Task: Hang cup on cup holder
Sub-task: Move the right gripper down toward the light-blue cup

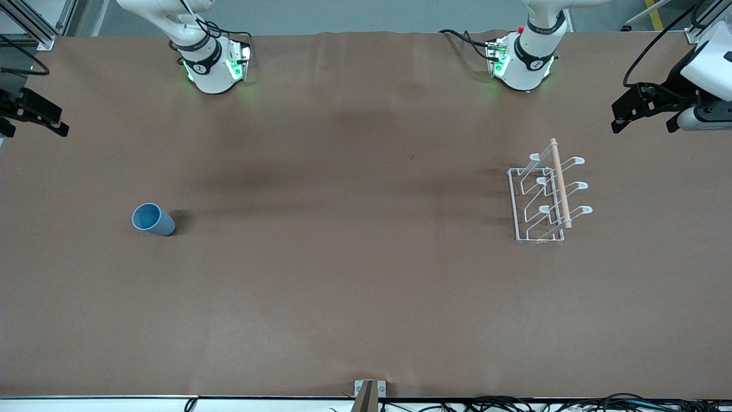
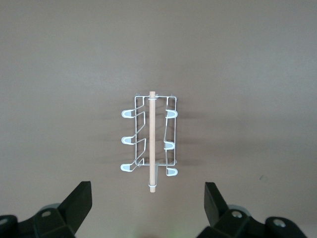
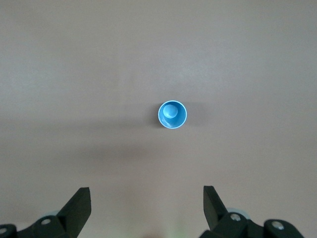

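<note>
The light-blue cup stands upright, mouth up, toward the right arm's end of the table. My right gripper hangs high over the table with the cup below it, fingers wide open and empty; in the front view the right gripper shows at the frame's edge. The white wire cup holder with its wooden rod stands toward the left arm's end. High over the cup holder, my left gripper is open and empty; it shows at the right edge of the front view.
A brown cover spans the whole table. Both arm bases stand along the edge farthest from the front camera. A small metal bracket and cables sit at the edge nearest it.
</note>
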`<state>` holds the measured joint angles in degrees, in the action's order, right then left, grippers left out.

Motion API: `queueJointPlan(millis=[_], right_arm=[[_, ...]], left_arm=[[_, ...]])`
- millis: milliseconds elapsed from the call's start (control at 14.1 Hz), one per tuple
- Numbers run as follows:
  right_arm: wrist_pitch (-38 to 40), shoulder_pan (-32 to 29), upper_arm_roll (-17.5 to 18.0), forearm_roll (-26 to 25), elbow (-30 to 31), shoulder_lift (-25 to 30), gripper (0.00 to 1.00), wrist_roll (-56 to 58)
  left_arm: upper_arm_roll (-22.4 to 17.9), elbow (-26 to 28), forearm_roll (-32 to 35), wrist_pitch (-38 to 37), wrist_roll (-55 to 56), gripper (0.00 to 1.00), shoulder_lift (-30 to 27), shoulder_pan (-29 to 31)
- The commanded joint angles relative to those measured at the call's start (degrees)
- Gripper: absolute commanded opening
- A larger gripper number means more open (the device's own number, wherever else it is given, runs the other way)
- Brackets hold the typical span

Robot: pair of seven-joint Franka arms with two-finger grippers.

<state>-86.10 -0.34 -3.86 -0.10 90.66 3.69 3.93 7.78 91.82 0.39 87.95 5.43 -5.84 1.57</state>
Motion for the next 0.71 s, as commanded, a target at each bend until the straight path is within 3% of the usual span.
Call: queueJointPlan(millis=[0, 498, 640], right_arm=[[-5.3, -0.9, -0.2, -0.3, 6.8, 0.7, 1.0, -0.3], [-29.9, -5.5, -0.3, -0.4, 28.8, 0.0, 1.0, 3.4], [-34.6, -6.6, -0.3, -0.4, 32.1, -2.2, 1.0, 4.6]], left_arm=[[0.0, -2.2, -0.1, -0.4, -0.9, 1.0, 1.2, 0.2], [0.3, -2.2, -2.9, -0.9, -0.1, 1.0, 1.7, -0.4], [0.4, -2.2, -3.0, -0.9, -0.1, 1.0, 1.8, -0.6]])
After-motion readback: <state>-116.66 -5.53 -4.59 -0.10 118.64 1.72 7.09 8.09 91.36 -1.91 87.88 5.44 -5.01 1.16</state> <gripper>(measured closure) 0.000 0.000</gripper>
